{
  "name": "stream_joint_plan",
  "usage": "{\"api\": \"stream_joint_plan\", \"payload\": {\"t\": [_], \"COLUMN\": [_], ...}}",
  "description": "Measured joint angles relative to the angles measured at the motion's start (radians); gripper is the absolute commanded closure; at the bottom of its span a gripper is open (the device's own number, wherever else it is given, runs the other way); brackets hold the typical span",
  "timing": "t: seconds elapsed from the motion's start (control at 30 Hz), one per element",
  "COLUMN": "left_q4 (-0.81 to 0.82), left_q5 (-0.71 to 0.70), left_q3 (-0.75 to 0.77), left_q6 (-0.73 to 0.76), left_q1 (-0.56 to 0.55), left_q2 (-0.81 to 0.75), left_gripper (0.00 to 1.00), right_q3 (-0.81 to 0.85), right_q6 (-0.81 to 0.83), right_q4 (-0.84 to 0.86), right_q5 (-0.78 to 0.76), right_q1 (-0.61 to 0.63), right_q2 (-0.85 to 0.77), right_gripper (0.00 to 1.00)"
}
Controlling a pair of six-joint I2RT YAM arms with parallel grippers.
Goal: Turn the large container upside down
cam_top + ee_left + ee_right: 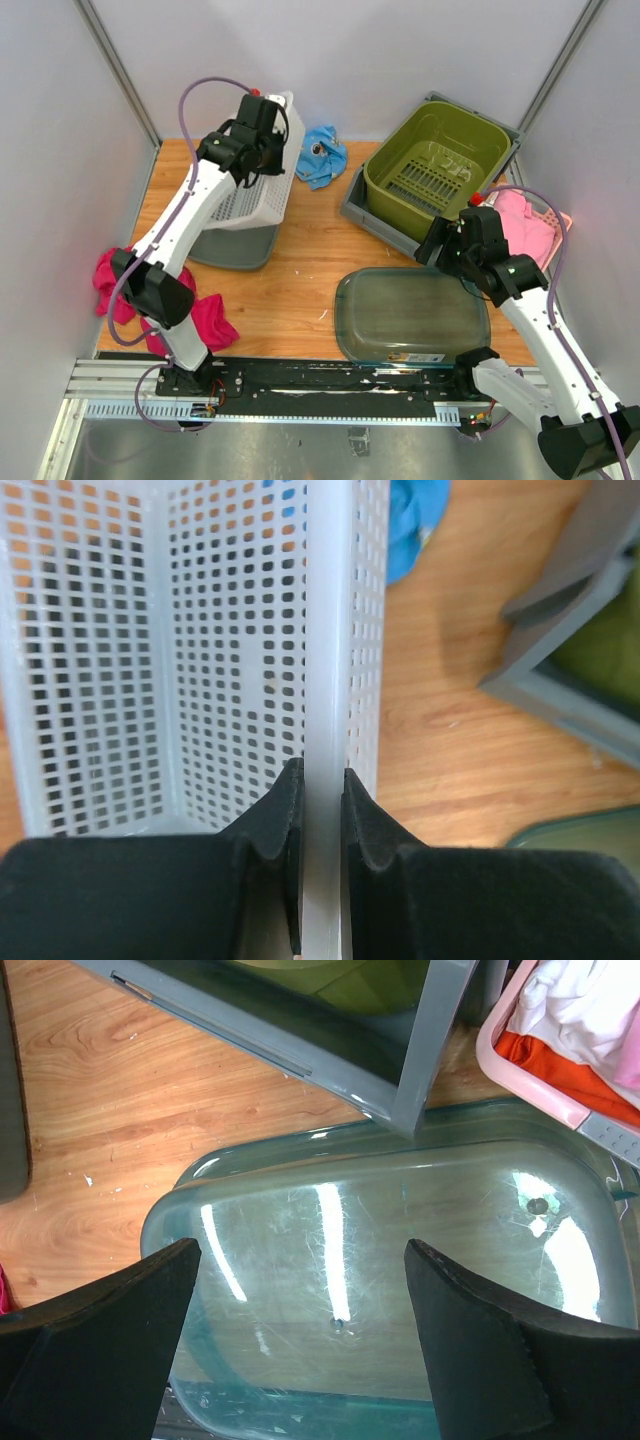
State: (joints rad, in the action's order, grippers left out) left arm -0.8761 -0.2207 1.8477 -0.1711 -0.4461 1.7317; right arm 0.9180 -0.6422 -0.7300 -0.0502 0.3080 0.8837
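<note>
where the metal rail (300,375) bounds the near edge of the wooden table (300,270), a clear tub (410,315) lies just beyond it, the right gripper (300,1250) hanging over it with its claw spread wide and holding nothing, while pink cloths (210,315) lie at the near left. farther back on the left, the left gripper (322,780) is clamped on the rim of the white perforated container (200,630), which is held tilted in the air, partly over a grey lid (235,248). a green bin (435,160) and a blue cloth (320,155) lie by the pale enclosure walls (350,50).
</note>
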Motion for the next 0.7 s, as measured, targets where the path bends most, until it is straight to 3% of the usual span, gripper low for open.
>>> {"api": "stream_joint_plan", "payload": {"t": [0.13, 0.27, 0.37, 0.53, 0.7], "left_q4": [-0.003, 0.016, 0.120, 0.401, 0.651], "left_q5": [0.051, 0.217, 0.385, 0.644, 0.746], "left_q3": [0.088, 0.089, -0.027, -0.366, -0.640], "left_q6": [-0.005, -0.070, -0.151, -0.360, -0.523], "left_q1": [0.002, 0.006, 0.000, -0.010, -0.007], "left_q2": [-0.053, -0.147, -0.238, -0.369, -0.436], "left_gripper": [1.00, 1.00, 1.00, 1.00, 1.00], "right_q3": [0.000, 0.000, 0.000, 0.000, 0.000], "right_q6": [0.000, 0.000, 0.000, 0.000, 0.000], "right_q4": [0.000, 0.001, 0.008, 0.020, 0.023], "right_q5": [0.000, 0.000, 0.001, 0.002, 0.002], "right_q1": [0.000, 0.000, 0.000, 0.000, 0.000], "right_q2": [-0.001, -0.001, 0.003, 0.008, 0.005], "right_gripper": [0.15, 0.16, 0.16, 0.16, 0.16]}}
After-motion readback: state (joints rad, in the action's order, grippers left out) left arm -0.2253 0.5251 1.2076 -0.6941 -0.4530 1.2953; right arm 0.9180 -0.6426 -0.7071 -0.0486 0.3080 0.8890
